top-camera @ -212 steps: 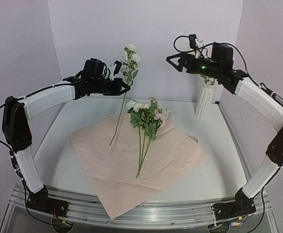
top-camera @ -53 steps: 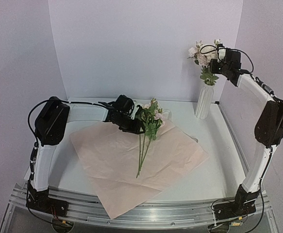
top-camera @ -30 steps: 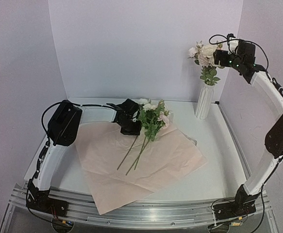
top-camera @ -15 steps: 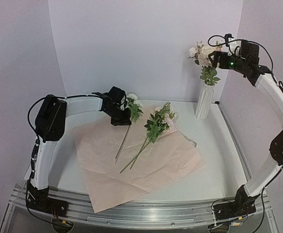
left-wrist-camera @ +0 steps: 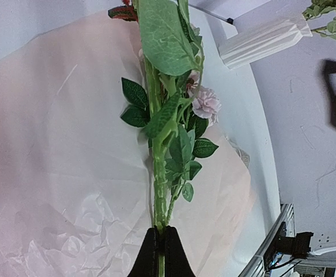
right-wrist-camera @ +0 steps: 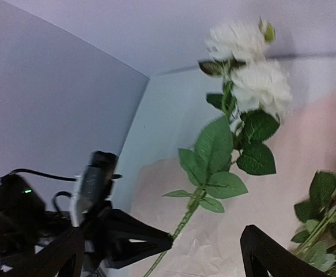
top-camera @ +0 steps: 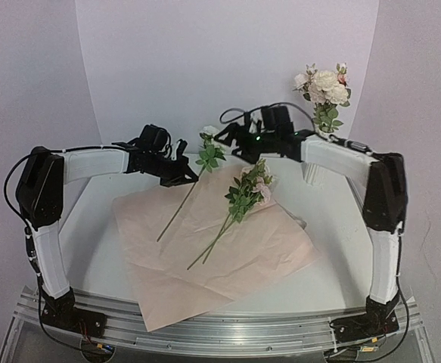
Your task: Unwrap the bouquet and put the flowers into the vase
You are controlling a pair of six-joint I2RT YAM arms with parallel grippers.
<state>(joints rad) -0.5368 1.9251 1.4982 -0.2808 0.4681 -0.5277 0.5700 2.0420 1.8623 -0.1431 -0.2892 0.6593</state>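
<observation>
My left gripper (top-camera: pixel 190 174) is shut on the thin green stem of a white-bloomed flower (top-camera: pixel 209 134) and holds it slanted above the pink wrapping paper (top-camera: pixel 205 249). In the left wrist view the jaws (left-wrist-camera: pixel 161 235) pinch that stem (left-wrist-camera: pixel 158 173). My right gripper (top-camera: pixel 226 134) hangs open just right of the bloom; in its wrist view the white blooms (right-wrist-camera: pixel 254 81) sit ahead, between its fingers (right-wrist-camera: pixel 271 254). The other loose flowers (top-camera: pixel 244 193) lie on the paper. The white ribbed vase (top-camera: pixel 312 176) stands at the back right, partly behind my right arm, with several blooms (top-camera: pixel 323 82) in it.
The unfolded paper covers most of the white tabletop (top-camera: pixel 341 257). White walls close in the back and both sides. The right forearm (top-camera: pixel 333 155) stretches across in front of the vase. The left gripper's body (right-wrist-camera: pixel 121 239) shows low in the right wrist view.
My left gripper has carried the white flower up and to the left, off the other stems. My right arm has swung from above the vase down and left to the bloom.
</observation>
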